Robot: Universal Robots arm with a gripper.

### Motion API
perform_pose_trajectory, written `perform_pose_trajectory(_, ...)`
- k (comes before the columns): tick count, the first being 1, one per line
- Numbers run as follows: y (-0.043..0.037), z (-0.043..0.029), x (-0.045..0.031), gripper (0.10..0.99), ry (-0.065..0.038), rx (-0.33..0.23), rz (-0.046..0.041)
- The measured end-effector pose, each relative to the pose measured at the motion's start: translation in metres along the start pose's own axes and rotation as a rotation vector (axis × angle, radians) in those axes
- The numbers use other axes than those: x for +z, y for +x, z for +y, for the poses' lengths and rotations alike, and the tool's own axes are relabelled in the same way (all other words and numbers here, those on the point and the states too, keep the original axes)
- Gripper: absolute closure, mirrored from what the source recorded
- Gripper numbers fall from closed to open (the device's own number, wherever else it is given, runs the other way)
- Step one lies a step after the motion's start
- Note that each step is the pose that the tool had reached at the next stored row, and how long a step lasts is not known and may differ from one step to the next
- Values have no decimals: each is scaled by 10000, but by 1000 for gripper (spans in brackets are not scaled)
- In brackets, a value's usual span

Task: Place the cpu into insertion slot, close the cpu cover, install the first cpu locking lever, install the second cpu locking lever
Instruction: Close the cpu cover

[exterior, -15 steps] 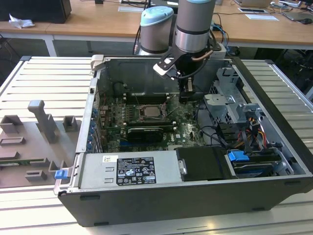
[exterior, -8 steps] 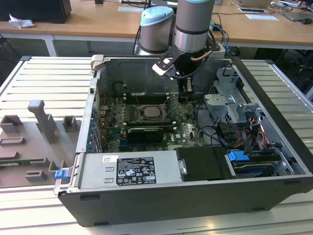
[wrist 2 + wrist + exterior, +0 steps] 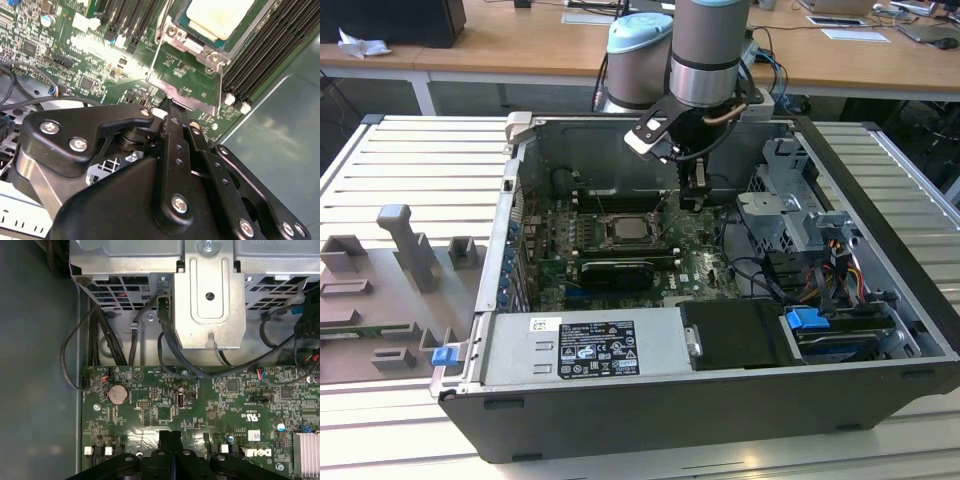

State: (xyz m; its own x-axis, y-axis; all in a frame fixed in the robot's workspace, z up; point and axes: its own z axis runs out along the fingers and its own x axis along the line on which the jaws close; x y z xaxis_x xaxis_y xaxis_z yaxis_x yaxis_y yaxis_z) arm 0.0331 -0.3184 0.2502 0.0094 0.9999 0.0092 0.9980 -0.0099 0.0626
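The cpu (image 3: 626, 228), a pale square chip, lies flat in the insertion slot (image 3: 606, 238) on the green board inside the open computer case. In the second wrist view the cpu (image 3: 220, 17) has the grey metal cpu cover (image 3: 186, 44) lying along its edge, with screws at the corners. My gripper (image 3: 692, 200) hangs inside the case, just to the exterior view's right of the slot and low over the board. Its black fingers (image 3: 170, 437) are pressed together with nothing visible between them. In the second wrist view the gripper (image 3: 172, 111) ends just short of the cover's edge. I cannot make out the locking levers.
Long black memory slots (image 3: 270, 45) flank the socket. A grey drive cage (image 3: 790, 215) and black cables (image 3: 165, 347) stand to the exterior view's right. The power supply (image 3: 590, 345) fills the case's near side. A grey fixture plate (image 3: 390, 290) lies outside at the exterior view's left.
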Motion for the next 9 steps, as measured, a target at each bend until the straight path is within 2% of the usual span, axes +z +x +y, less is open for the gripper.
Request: perform_pose_trajectory(9, -1, -143, -4, 980, 0, 0, 1)
